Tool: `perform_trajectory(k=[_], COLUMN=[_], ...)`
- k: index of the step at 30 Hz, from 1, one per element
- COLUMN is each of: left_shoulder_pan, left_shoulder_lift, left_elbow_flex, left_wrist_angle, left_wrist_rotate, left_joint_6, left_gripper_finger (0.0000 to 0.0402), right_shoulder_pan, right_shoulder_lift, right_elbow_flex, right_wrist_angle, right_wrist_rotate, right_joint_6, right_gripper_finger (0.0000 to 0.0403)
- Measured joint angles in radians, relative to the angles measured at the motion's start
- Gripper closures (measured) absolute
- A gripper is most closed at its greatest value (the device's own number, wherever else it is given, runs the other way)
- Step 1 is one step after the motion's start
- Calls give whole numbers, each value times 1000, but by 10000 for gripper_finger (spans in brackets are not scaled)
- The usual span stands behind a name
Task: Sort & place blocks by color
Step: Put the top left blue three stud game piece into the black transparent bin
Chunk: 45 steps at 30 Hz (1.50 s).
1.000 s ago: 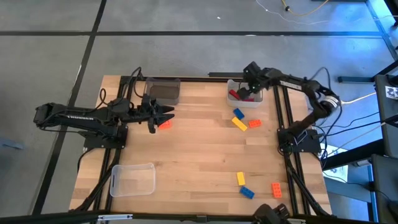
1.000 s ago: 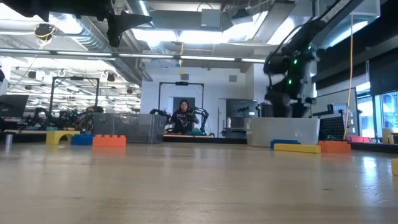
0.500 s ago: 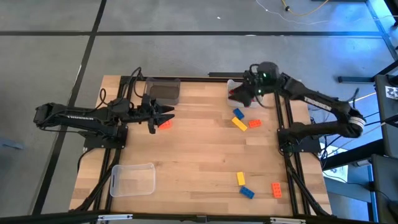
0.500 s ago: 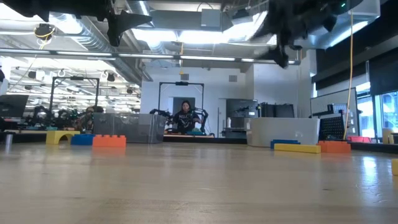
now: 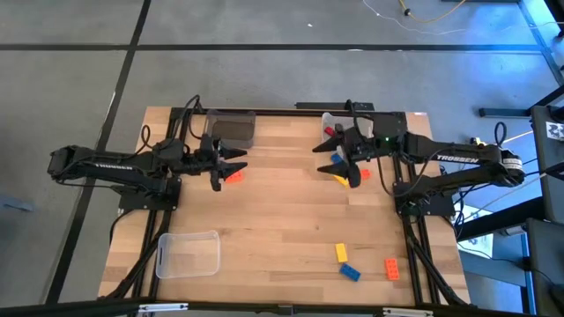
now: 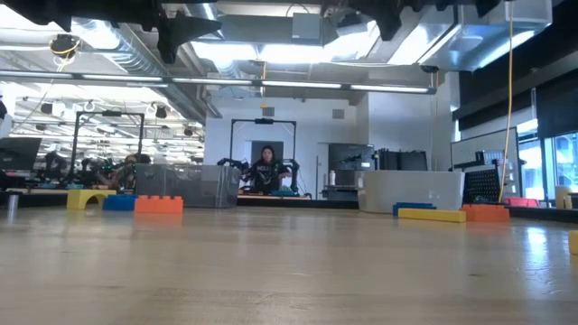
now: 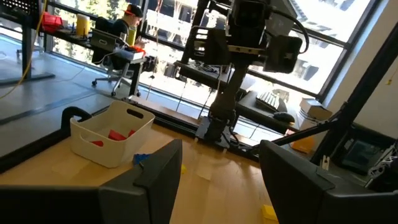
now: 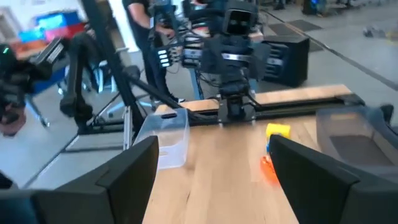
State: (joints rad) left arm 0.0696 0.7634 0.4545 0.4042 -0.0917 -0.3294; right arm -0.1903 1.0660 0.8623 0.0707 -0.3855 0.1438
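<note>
In the high view my left gripper (image 5: 236, 165) hangs open over an orange block (image 5: 233, 176) lying on the table's left half. My right gripper (image 5: 334, 158) is open, level and pointing toward the table's left. It hovers above a blue block (image 5: 336, 160) and a yellow block (image 5: 339, 175) beside the white bin (image 5: 330, 123). That bin (image 7: 112, 134) has red blocks lying in it. Near the table's near right edge lie a yellow block (image 5: 340, 253), a blue block (image 5: 351, 272) and an orange block (image 5: 391, 269). Both wrist views show open fingers with nothing between them.
A dark bin (image 5: 231, 129) stands at the far left and a clear bin (image 5: 188, 254) at the near left. The low view shows a yellow arch block (image 6: 86, 197) and a blue block (image 6: 117, 202) beside the orange one (image 6: 158, 204). A person sits in the room behind.
My right gripper has risen from the white bin and swung toward the table's near edge and left, turning from pointing down to level. It now stands over the blue and yellow blocks, leaving red blocks in the bin. My left arm has kept still.
</note>
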Motion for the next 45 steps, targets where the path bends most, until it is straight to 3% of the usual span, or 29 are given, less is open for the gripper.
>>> perform_trajectory(k=[15, 20, 23, 29, 32, 37, 45], left_shoulder_pan=[0, 0, 22, 135, 194, 243, 279], left_shoulder_lift=[0, 0, 17, 126, 199, 295, 382], left_elbow_flex=[0, 1, 67, 263, 277, 211, 148], left_wrist_angle=[0, -5, -162, -854, -1071, -1174, -1111], left_wrist_rotate=[-4, -76, -129, -145, -113, -81, -125], left_joint_6=[0, -46, -149, -304, -366, -403, -403], left_gripper_finger=[195, 195, 195, 195, 195, 195, 195], right_shoulder_pan=[13, 13, 13, 13, 13, 13, 13], right_shoulder_lift=[0, 0, 0, 0, 0, 0, 1], right_elbow_flex=[0, 0, 0, 0, 0, 0, 0], right_wrist_angle=[0, 0, 0, 0, -1, -2, -2], right_wrist_rotate=[2, 2, 2, 2, 2, 1, 1], right_joint_6=[-15, -15, -16, -17, -15, 11, 12], right_gripper_finger=[96, 96, 96, 96, 96, 96, 96])
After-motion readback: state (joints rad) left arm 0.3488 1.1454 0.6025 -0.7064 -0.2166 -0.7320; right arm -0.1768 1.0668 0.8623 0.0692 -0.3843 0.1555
